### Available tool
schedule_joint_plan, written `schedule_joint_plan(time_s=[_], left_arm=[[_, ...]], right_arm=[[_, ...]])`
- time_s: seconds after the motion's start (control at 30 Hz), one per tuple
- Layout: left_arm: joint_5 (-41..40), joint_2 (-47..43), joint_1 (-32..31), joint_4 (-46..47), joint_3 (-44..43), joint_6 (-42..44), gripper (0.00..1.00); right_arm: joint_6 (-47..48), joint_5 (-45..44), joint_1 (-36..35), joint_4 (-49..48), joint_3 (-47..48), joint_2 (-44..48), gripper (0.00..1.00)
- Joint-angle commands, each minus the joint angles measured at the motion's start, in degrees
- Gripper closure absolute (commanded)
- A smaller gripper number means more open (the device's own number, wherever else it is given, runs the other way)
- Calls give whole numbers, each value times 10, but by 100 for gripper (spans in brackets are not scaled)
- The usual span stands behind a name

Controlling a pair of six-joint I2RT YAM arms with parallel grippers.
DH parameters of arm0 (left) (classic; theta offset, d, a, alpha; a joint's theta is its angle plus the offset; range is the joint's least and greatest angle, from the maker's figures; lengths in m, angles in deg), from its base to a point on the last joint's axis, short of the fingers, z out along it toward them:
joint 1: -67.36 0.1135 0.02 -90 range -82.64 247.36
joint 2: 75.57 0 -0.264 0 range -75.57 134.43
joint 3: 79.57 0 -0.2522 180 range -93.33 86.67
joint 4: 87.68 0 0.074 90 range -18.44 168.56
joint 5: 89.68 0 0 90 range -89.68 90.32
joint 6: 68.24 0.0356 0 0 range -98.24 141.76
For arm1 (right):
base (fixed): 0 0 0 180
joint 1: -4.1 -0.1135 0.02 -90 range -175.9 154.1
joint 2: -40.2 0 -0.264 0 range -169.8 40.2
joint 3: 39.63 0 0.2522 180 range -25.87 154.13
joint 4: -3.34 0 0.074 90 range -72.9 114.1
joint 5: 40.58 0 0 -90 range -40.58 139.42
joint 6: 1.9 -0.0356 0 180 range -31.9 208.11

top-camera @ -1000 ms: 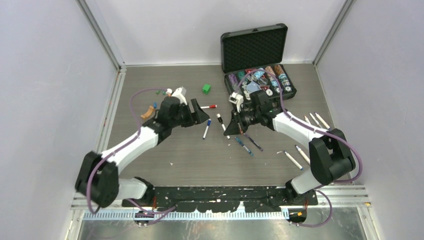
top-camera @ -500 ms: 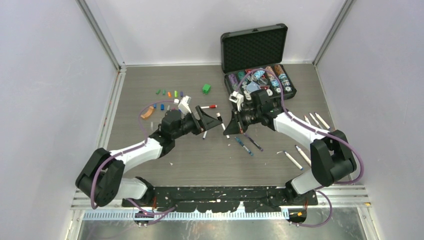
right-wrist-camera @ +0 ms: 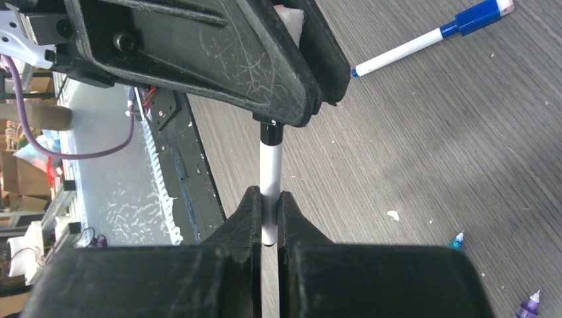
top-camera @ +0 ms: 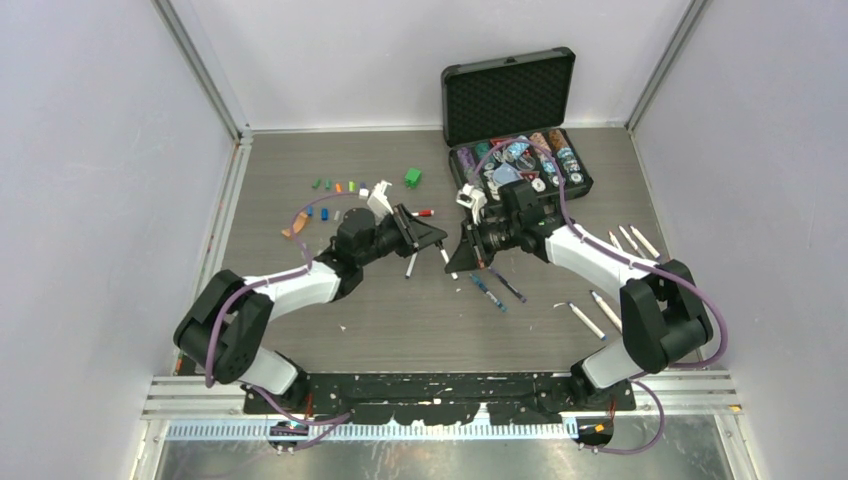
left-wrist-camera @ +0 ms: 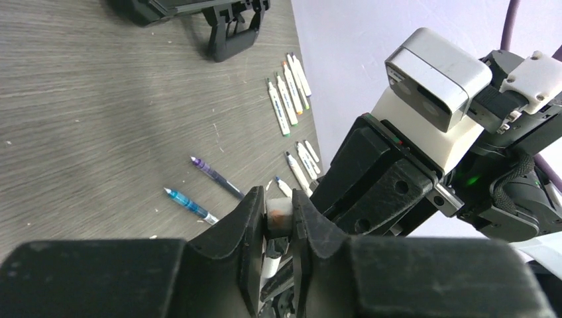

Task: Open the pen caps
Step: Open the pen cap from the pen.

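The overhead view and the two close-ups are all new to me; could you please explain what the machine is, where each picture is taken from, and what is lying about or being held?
The machine is two robot arms bolted at the near edge of a table. The wide picture looks down from above and behind them. The other two come from a camera on each wrist, looking along that arm's own fingers. On the table lie loose pens, a row of small coloured caps, a green cube and an open black case. The right gripper is shut on a white pen, and the left gripper pinches that pen's cap.
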Motion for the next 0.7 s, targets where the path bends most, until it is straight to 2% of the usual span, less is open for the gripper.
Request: schedule_joint_plan(time_s=[0.0,0.03,0.1,0.13,0.23,0.33,0.5,0.67], left_arm=[[0,-3,-3,28,-17,-3,83],[0,-5,-4,26,-18,-1,85],[-10,-13,-3,16,-20,8,98],[-21,-20,-3,8,-23,16,100],[-62,-54,9,-75,-59,67,100],[-107,-91,59,-200,-116,116,100],[-80,-103,200,-247,-179,112,100],[-47,-111,252,-271,-207,119,100]], right_arm=[[-12,4,-3,-23,22,1,100],[-14,4,-3,-23,23,0,100],[-20,5,-3,-26,23,-4,100],[-23,7,-3,-26,22,-5,100],[-23,14,-10,-21,20,-9,100],[-14,4,-24,-13,17,-9,100],[-2,-6,-36,4,24,-22,100],[2,-5,-39,6,25,-22,100]])
